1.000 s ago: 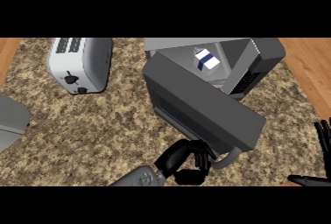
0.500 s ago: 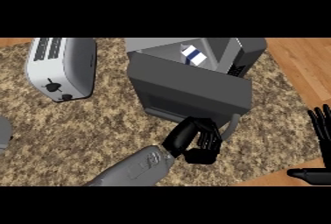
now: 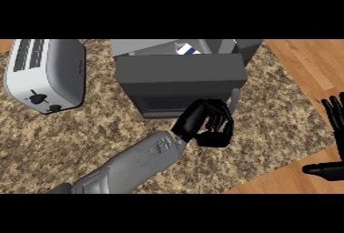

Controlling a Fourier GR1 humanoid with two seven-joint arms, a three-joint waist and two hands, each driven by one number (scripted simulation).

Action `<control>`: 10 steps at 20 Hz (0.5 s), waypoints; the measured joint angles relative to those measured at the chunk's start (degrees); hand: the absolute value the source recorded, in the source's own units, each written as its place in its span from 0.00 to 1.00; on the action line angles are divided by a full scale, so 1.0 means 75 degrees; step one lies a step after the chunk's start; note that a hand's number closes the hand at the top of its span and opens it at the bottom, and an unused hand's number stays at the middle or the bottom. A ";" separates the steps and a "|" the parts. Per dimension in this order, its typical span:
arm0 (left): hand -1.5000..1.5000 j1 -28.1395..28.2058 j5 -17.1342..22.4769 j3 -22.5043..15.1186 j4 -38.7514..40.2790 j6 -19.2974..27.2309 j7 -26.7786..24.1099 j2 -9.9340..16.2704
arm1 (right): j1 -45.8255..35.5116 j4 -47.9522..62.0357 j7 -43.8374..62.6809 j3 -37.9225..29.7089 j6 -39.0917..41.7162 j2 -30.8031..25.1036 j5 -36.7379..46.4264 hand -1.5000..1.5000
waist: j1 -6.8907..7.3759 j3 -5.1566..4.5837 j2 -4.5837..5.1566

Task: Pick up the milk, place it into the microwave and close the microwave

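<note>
The milk carton (image 3: 189,48), white with a blue patch, stands inside the grey microwave (image 3: 138,46) at the top of the head view; only its top shows above the door. The dark grey microwave door (image 3: 178,79) lies almost across the opening and hides most of the inside. My left hand (image 3: 212,124) rests against the door's lower right corner, its fingers curled and holding nothing. My right hand (image 3: 333,119) stays open at the right edge, fingers up, its thumb lower down.
A white toaster (image 3: 46,73) lies at the upper left on the speckled brown counter (image 3: 74,136). Wooden flooring (image 3: 306,63) shows beyond the counter's edge at the right and lower right.
The microwave door has swung from partly open to nearly across the opening. My left hand followed it, pressing at its corner. The right hand kept still.
</note>
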 measured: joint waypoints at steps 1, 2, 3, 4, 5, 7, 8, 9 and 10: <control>1.00 -0.0101 0.0066 0.0024 0.0068 0.0036 0.0014 0.0007 | -0.0039 -0.0039 0.0044 0.0036 0.0034 -0.0003 -0.0030 0.00 | -0.0052 0.0002 0.0020; 1.00 -0.0190 0.0130 0.0047 0.0140 0.0076 0.0032 0.0017 | -0.0074 -0.0073 0.0082 0.0058 0.0077 -0.0023 -0.0065 0.00 | -0.0109 0.0007 0.0040; 1.00 -0.0273 0.0190 0.0065 0.0209 0.0103 0.0039 0.0029 | -0.0129 -0.0116 0.0125 0.0081 0.0122 -0.0034 -0.0113 0.00 | -0.0155 0.0010 0.0061; 1.00 -0.0364 0.0255 0.0094 0.0266 0.0151 0.0057 0.0043 | -0.0169 -0.0152 0.0175 0.0103 0.0172 -0.0070 -0.0148 0.00 | -0.0204 0.0012 0.0071; 1.00 -0.0448 0.0314 0.0114 0.0332 0.0178 0.0070 0.0048 | -0.0232 -0.0193 0.0227 0.0119 0.0212 -0.0103 -0.0185 0.00 | -0.0242 0.0014 0.0091; 1.00 -0.0627 0.0431 0.0152 0.0465 0.0233 0.0119 0.0061 | -0.0343 -0.0257 0.0322 0.0129 0.0285 -0.0164 -0.0279 0.00 | -0.0329 0.0019 0.0118; 1.00 -0.0707 0.0490 0.0169 0.0534 0.0258 0.0146 0.0073 | -0.0389 -0.0286 0.0362 0.0147 0.0320 -0.0182 -0.0315 0.00 | -0.0373 0.0022 0.0136; 1.00 -0.0776 0.0538 0.0191 0.0612 0.0290 0.0152 0.0083 | -0.0436 -0.0319 0.0407 0.0157 0.0357 -0.0214 -0.0353 0.00 | -0.0410 0.0023 0.0152; 1.00 -0.0845 0.0583 0.0211 0.0688 0.0330 0.0160 0.0092 | -0.0483 -0.0353 0.0455 0.0183 0.0389 -0.0238 -0.0376 0.00 | -0.0444 0.0023 0.0169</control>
